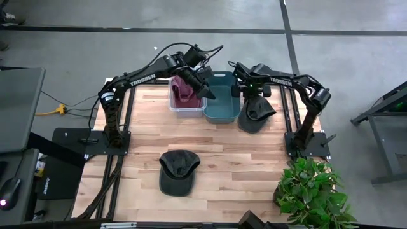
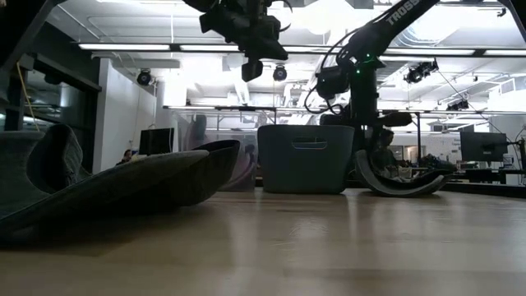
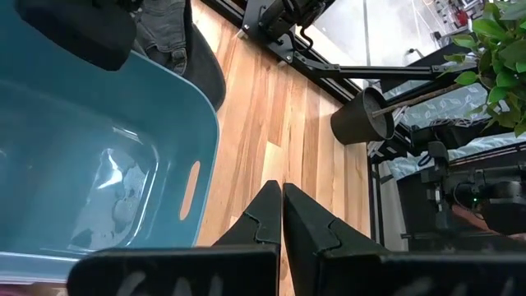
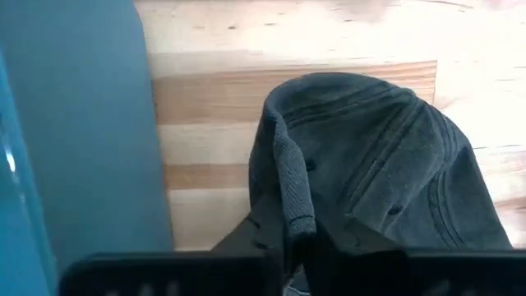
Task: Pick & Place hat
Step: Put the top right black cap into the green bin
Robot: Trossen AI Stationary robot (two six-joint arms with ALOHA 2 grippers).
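My right gripper (image 1: 254,97) is shut on a dark grey cap (image 1: 257,116), (image 4: 386,164), to the right of a teal bin (image 1: 222,105). The same cap (image 2: 399,182) shows in the low view beside the bin (image 2: 306,159). My left gripper (image 1: 206,89), (image 3: 282,193) hangs shut and empty above the teal bin's left rim, high over the table (image 2: 253,67). A maroon hat (image 1: 184,89) lies in a clear bin (image 1: 184,109). A second dark cap (image 1: 177,170) rests flat on the table's near half, filling the low view's left (image 2: 107,185). My right gripper pinches a raised fold of the cap's crown (image 4: 292,193) between its two fingers, coming from above and pointing down. The cap hangs below the fingers, and its curved lower edge (image 2: 403,191) touches the table next to the teal bin.
The two bins stand side by side at the table's far edge. A potted plant (image 1: 311,191) sits at the near right corner. Bare wooden tabletop (image 1: 241,159) lies between the bins and the near cap. Arm bases stand at the left and right edges.
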